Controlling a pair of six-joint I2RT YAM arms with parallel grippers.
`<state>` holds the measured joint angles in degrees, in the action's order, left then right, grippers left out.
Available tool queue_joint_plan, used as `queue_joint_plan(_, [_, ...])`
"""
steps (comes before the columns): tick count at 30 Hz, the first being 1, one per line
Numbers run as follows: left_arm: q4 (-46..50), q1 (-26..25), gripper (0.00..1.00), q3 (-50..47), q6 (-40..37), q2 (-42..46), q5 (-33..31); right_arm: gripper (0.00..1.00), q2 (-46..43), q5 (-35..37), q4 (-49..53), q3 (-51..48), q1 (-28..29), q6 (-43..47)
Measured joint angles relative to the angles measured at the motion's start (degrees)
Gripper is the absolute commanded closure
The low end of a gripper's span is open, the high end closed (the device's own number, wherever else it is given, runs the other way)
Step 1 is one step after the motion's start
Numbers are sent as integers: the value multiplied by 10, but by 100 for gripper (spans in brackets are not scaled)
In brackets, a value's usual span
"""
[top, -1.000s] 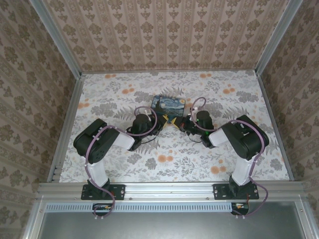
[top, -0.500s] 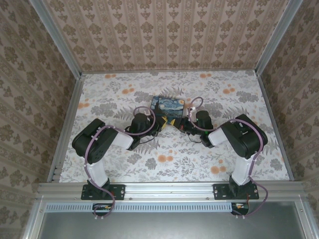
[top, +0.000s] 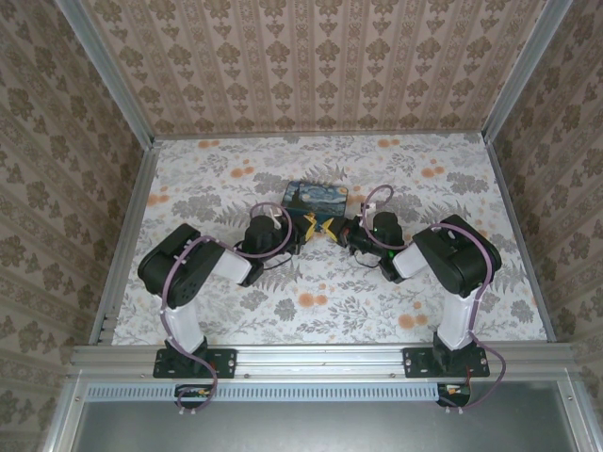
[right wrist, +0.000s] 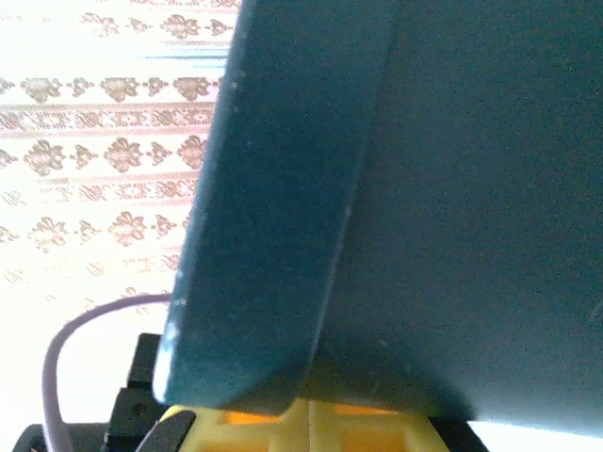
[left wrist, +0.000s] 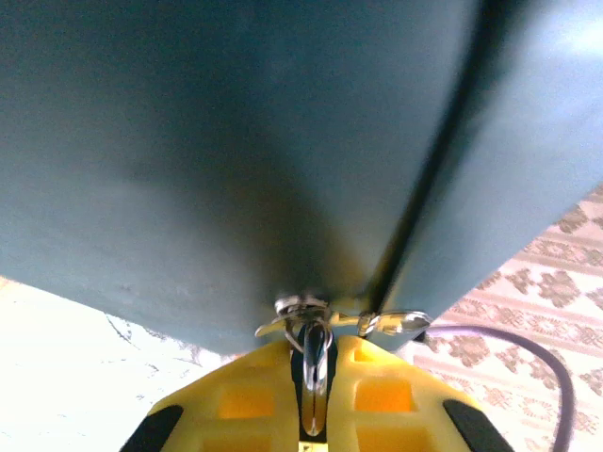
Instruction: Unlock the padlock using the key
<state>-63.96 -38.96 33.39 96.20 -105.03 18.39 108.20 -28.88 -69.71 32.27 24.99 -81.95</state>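
**Top external view.**
- You have the floral counter (top: 226, 169), with the starry-night box (top: 317, 195) lying flat near its middle.
- The left gripper (top: 309, 224) and right gripper (top: 341, 231) point at each other. Their yellow fingertips meet at about the middle of the box's near edge.
- The padlock sits somewhere in that cluster of fingertips. From here it is too small for you to single out.
- You cannot tell how either pair of jaws stands from this height.

**Left wrist view.**
- The left gripper (left wrist: 316, 369) has its jaws together, clamped on a slim bright metal piece (left wrist: 314, 341) that stands upright between the yellow fingers (left wrist: 245, 400).
- You cannot tell whether that piece is a key or a shackle.
- Its top meets small metal fittings (left wrist: 396, 323) on the lower edge of a dark blue-grey panel (left wrist: 236, 160). A dark seam runs down the panel to the fittings.
- A purple cable (left wrist: 528, 344) crosses patterned wallpaper (left wrist: 556, 273) at the lower right.

**Right wrist view.**
- The right gripper (right wrist: 297, 421) has its jaws drawn together.
- You cannot tell whether anything is pinched between them.
- A dark blue-grey panel (right wrist: 424, 188) with a rounded corner hangs directly over the fingertips.
- A purple cable (right wrist: 71, 339) loops at the left.
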Motion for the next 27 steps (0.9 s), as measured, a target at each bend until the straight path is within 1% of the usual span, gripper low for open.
queue_joint_plan(6, [-25,-3,100,-6,20,-8,0,100,4,3,-10,0,0,-28])
queue_joint_plan(15, [-15,-3,100,-10,14,-8,0,100,31,-16,-36,0,-5,-31])
queue_joint_plan(27, [-11,-3,100,-10,-74,-8,-2,100,31,-16,-34,0,-5,-31])
